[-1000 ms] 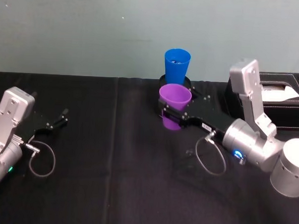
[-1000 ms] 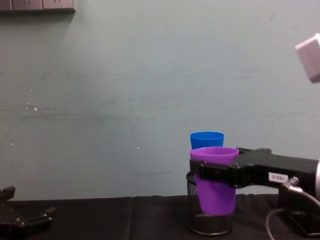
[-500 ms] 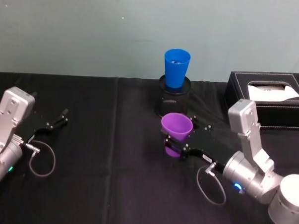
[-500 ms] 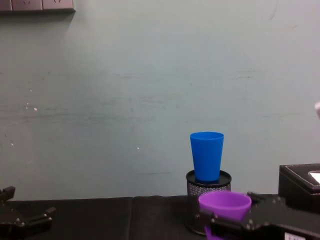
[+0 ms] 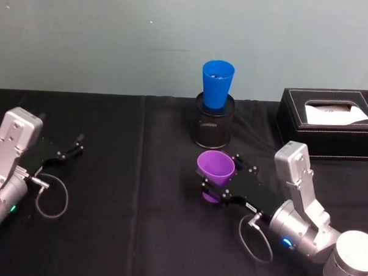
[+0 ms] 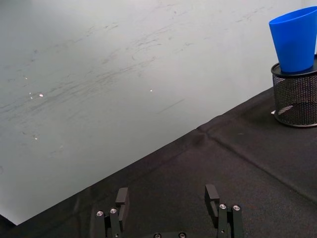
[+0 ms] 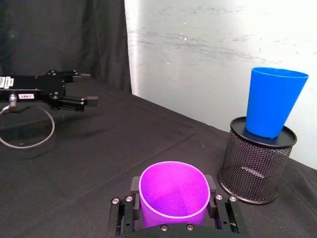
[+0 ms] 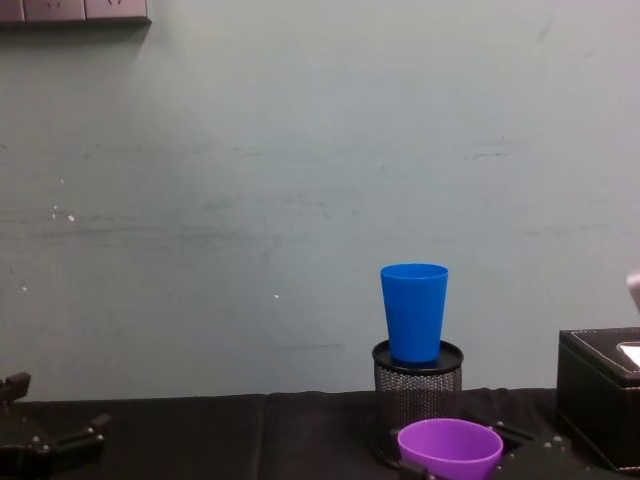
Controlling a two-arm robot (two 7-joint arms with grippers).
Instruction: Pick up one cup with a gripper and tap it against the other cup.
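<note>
The chest view cuts off the purple cup (image 8: 450, 448) below its rim, and whether its base touches the black tablecloth (image 5: 126, 196) cannot be made out. The right gripper (image 5: 213, 187) clamps this upright cup from both sides, its fingers (image 7: 122, 214) pressed against the cup wall, near the middle of the table. The blue cup (image 5: 217, 84) stands upright on top of a black mesh cylinder (image 5: 213, 123), farther back and well apart from the purple one. The left gripper (image 5: 69, 149) hovers at the left above the cloth, fingers spread with nothing between them. A black tissue box (image 5: 331, 120) sits at the far right.
</note>
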